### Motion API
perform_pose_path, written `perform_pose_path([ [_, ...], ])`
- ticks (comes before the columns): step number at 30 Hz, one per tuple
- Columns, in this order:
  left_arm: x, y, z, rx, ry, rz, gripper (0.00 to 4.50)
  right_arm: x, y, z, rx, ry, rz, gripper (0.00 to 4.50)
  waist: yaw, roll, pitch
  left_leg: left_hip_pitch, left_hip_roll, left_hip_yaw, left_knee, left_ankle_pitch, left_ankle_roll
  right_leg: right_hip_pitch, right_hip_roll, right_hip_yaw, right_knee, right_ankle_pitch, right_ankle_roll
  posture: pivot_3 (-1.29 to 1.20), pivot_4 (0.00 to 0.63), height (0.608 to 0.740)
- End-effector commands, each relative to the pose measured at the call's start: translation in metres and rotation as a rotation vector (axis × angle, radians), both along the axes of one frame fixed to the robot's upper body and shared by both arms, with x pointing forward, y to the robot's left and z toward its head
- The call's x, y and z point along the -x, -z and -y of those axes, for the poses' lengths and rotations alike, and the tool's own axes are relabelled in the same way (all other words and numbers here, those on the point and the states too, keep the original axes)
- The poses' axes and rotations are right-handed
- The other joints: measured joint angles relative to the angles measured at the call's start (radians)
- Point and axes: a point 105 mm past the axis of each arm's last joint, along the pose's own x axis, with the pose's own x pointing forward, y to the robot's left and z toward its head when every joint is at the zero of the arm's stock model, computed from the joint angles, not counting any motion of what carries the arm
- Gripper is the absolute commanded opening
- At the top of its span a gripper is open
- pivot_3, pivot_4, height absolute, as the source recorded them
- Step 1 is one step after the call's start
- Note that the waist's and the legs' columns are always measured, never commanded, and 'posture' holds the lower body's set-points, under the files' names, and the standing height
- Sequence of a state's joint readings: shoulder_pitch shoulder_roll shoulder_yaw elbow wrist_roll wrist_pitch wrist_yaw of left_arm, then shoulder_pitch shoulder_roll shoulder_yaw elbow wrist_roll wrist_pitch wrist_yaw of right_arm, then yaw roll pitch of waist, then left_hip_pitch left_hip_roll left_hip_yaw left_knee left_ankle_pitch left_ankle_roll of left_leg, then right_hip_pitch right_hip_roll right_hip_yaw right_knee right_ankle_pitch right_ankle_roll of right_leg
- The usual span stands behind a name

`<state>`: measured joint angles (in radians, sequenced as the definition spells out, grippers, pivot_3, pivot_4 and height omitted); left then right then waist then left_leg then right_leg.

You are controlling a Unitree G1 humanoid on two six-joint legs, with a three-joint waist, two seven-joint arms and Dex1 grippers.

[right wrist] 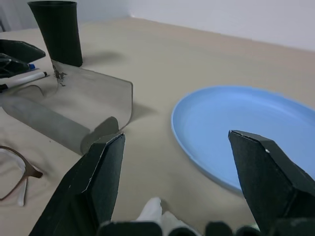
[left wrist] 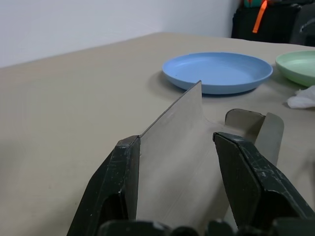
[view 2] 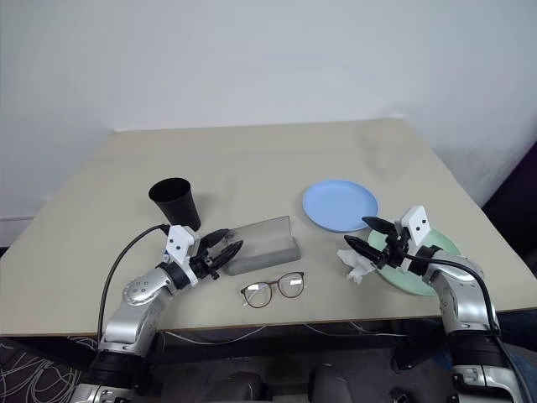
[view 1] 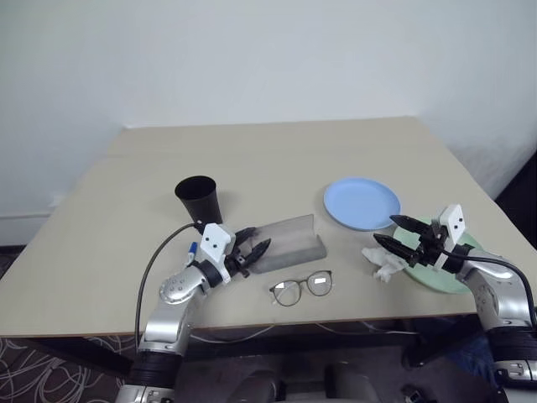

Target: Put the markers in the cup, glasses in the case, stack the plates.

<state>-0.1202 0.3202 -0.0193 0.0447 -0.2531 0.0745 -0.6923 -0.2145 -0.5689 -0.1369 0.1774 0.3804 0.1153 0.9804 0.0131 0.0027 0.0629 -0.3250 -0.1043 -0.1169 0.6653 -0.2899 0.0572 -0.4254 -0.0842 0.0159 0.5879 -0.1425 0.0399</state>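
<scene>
The grey case (view 1: 289, 239) lies open in the middle of the table, its lid standing up. My left gripper (view 1: 258, 239) is at the case's left end, open, with the lid's edge (left wrist: 182, 142) between its fingers. A white marker (right wrist: 24, 78) with a blue cap lies just behind that gripper, and the black cup (view 1: 197, 197) stands upright beyond it. The glasses (view 1: 302, 287) rest folded in front of the case. The blue plate (view 1: 362, 202) sits to the right. My right gripper (view 1: 386, 231) hovers open over the far left edge of the green plate (view 1: 445, 269).
A crumpled white tissue (view 1: 382, 262) lies against the green plate's left rim, below my right gripper. The table's front edge (view 1: 252, 317) runs just in front of the glasses. The far half of the table is bare.
</scene>
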Motion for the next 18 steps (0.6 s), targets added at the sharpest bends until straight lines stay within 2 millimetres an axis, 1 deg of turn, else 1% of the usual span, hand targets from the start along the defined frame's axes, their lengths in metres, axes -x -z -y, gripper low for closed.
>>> perform_pose_path([
  [1, -0.002, -0.013, -0.004, 0.011, -0.002, 0.047, 2.45, 0.003, -0.014, 0.003, 0.005, 0.012, 0.049, 3.65, 0.000, 0.000, 0.000, 0.000, 0.000, 0.000, 0.000, 0.000, 0.000, 0.000, 0.000, 0.000, 0.000, 0.000, 0.000, 0.00, 0.000, 0.740],
  [4, -0.002, -0.017, -0.004, 0.022, 0.005, 0.047, 2.45, 0.009, -0.018, 0.004, 0.013, 0.004, 0.051, 3.65, 0.001, 0.000, 0.000, 0.000, 0.000, 0.000, 0.000, 0.000, 0.000, 0.000, 0.000, 0.000, 0.000, 0.000, 0.000, 0.00, 0.000, 0.740],
  [8, -0.003, -0.017, -0.002, 0.018, 0.013, 0.049, 2.45, 0.014, -0.018, 0.006, 0.040, 0.008, 0.042, 3.65, 0.000, 0.000, 0.000, 0.000, 0.000, 0.000, 0.000, 0.000, 0.000, 0.000, 0.000, 0.000, 0.000, 0.000, 0.000, 0.00, 0.000, 0.740],
  [12, -0.002, -0.017, 0.001, 0.023, 0.015, 0.050, 2.45, 0.016, -0.021, 0.013, 0.073, 0.018, 0.040, 3.65, 0.000, -0.001, 0.000, 0.000, 0.000, 0.000, 0.000, 0.000, 0.000, 0.000, 0.000, 0.000, 0.000, 0.000, 0.000, 0.00, 0.000, 0.740],
  [14, -0.001, -0.016, 0.002, 0.027, 0.019, 0.044, 2.45, 0.019, -0.023, 0.022, 0.111, 0.028, 0.021, 3.65, 0.001, -0.001, 0.000, 0.000, 0.000, 0.000, 0.000, 0.000, 0.000, 0.000, 0.000, 0.000, 0.000, 0.000, 0.000, 0.00, 0.000, 0.740],
  [18, -0.002, -0.015, 0.003, 0.016, 0.036, 0.042, 2.45, 0.027, -0.025, 0.051, 0.200, 0.055, -0.064, 3.65, 0.004, -0.001, 0.001, -0.001, -0.001, 0.000, 0.001, 0.000, 0.001, 0.000, -0.001, 0.000, -0.001, 0.000, 0.000, 0.00, 0.000, 0.740],
])
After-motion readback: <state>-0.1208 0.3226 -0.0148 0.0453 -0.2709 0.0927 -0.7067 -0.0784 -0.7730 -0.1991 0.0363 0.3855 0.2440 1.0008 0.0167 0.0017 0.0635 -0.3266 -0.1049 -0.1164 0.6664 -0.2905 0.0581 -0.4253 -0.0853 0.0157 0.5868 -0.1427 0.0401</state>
